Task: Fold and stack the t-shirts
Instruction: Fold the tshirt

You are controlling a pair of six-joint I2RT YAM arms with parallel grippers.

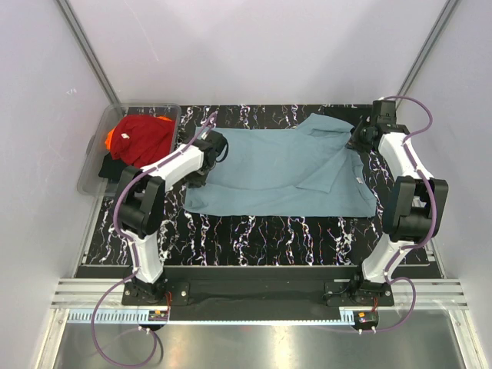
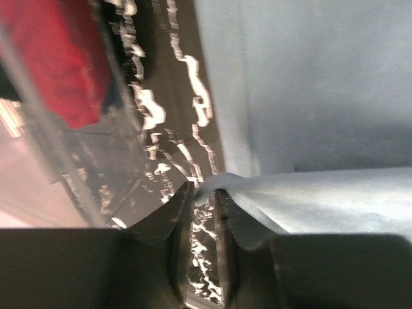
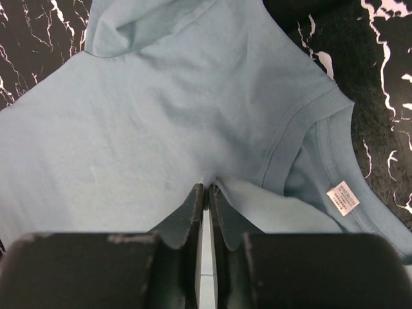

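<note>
Teal-blue t-shirt (image 1: 284, 173), one, spread on the table (image 1: 254, 234). Right hand (image 3: 207, 188) pinches it near the collar; left hand (image 2: 199, 193) is slightly spread at its edge. The clear tub (image 1: 96, 165) holds seemingly three more: red t-shirt (image 1: 142, 134), orange t-shirt (image 1: 113, 137), black t-shirt (image 1: 114, 165).

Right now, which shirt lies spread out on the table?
The teal-blue shirt: it alone lies open on the table; the red shirt and the rest sit bunched in the clear tub.

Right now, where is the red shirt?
The red shirt lies at the top view's far left, inside the clear tub with an orange shirt and a black shirt, just left of the spread teal-blue shirt.
</note>
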